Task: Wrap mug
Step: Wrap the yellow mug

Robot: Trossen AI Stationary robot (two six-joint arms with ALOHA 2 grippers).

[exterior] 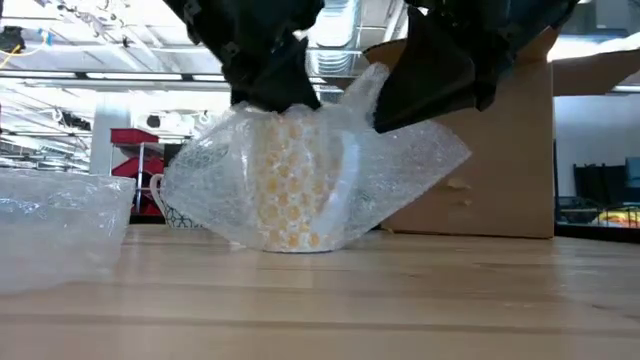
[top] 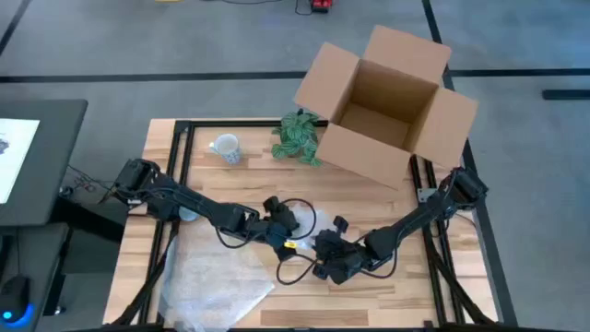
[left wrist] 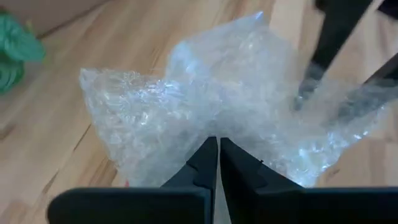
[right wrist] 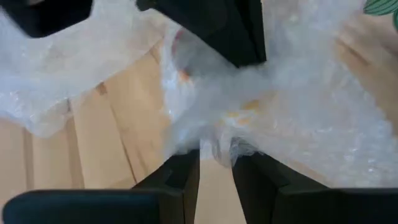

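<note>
The yellow-patterned mug (exterior: 290, 190) stands upright near the middle of the slatted wooden table (top: 406, 295), bundled in a crumpled sheet of clear bubble wrap (exterior: 400, 165) that hides most of it. Both arms meet over it. The left gripper (left wrist: 218, 158) has its fingers pressed together on the gathered plastic at the bundle's top, likely to keep the wrap from springing loose. The right gripper (right wrist: 216, 155) pinches a fold of the same sheet (its fingers slightly apart around the film), apparently tensioning it from the opposite side. A second white mug (top: 226, 148) waits at the far left, beside a green leafy plant (top: 298, 136) and an open cardboard box (top: 387, 101).
</note>
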